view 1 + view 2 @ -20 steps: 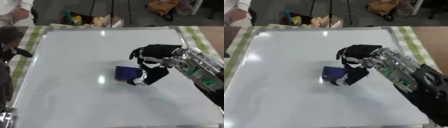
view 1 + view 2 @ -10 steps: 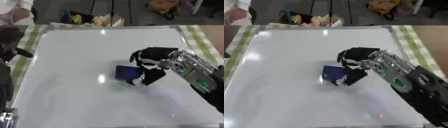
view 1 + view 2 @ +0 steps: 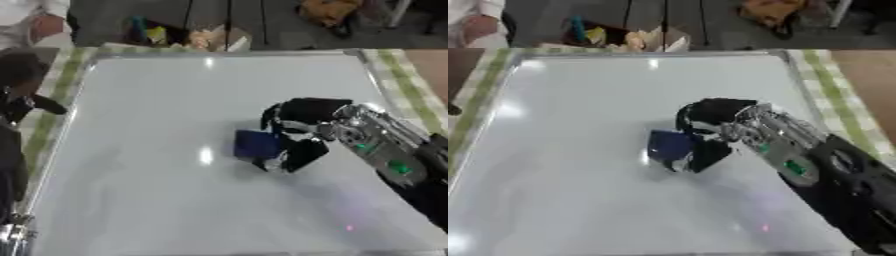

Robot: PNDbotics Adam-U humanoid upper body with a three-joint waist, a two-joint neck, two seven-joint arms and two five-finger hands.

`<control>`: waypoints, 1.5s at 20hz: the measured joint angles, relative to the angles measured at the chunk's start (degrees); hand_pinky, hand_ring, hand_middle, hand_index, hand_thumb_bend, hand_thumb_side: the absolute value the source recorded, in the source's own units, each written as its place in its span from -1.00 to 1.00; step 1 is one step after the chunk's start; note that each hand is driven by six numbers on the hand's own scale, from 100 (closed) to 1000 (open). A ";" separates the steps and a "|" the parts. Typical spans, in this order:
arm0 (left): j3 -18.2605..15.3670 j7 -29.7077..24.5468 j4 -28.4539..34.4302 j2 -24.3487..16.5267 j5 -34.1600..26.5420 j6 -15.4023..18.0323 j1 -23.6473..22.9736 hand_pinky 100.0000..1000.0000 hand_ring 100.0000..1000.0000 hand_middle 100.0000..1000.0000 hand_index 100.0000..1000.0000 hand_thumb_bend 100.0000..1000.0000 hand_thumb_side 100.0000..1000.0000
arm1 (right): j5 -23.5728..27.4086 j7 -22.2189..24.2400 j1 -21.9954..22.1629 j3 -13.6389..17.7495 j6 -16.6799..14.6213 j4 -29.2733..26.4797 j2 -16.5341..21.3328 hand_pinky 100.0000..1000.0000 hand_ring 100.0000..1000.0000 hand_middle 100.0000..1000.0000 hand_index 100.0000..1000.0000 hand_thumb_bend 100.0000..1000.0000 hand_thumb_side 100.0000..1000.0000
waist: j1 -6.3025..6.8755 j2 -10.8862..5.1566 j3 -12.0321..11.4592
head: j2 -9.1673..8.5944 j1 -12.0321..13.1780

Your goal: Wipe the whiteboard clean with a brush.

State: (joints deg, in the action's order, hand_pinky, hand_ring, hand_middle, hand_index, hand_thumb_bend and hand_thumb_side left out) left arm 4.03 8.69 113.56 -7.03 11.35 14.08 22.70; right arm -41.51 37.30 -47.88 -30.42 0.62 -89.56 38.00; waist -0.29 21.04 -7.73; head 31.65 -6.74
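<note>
- Left hand (image 3: 22, 102) shows only as dark shapes at the left edge of the left eye view, well away from the right hand and off the board's left rim; whether its fingers are apart or together cannot be told.
- Green-checked cloth (image 3: 59, 87) runs as a strip along the board's left rim, beside that dark shape, and shows again past the right rim, beyond the right forearm.
- Whiteboard (image 3: 157, 190) lies flat and fills most of the view, silver-framed, its surface pale and glossy with a few bright glints; it stretches out on every side of the right hand.
- Brush (image 3: 258, 145), a dark blue block, sits on the board near its middle, directly at the left of the right hand and touching its fingers.
- Right hand (image 3: 297, 125) comes in from the lower right, its black fingers curled over the brush's right side, with one finger or the thumb angled down just below and right of the block, and the hand is still closing around the brush.
- Forearm (image 3: 381, 150), silver with a small green mark, slants away from the hand toward the lower right corner, above the board.
- Clutter, yellow and tan, lies beyond the board's far rim, well up and left of the right hand.
</note>
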 measured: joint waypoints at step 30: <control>0.01 -0.42 0.00 0.00 -0.22 0.18 0.18 -0.19 0.49 0.38 0.31 -1.00 0.95 | 1.29 0.85 1.04 0.00 1.20 -0.18 0.25 0.36 0.48 0.41 -0.82 -0.94 -0.07 | -0.22 0.08 -0.14 | -0.47 -0.03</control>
State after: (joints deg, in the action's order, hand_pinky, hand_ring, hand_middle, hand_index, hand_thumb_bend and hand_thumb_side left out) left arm 4.04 8.27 113.56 -7.03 11.13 14.26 22.88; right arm -40.22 38.15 -46.85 -30.42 1.82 -89.74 38.25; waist -0.51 21.12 -7.87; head 31.18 -6.76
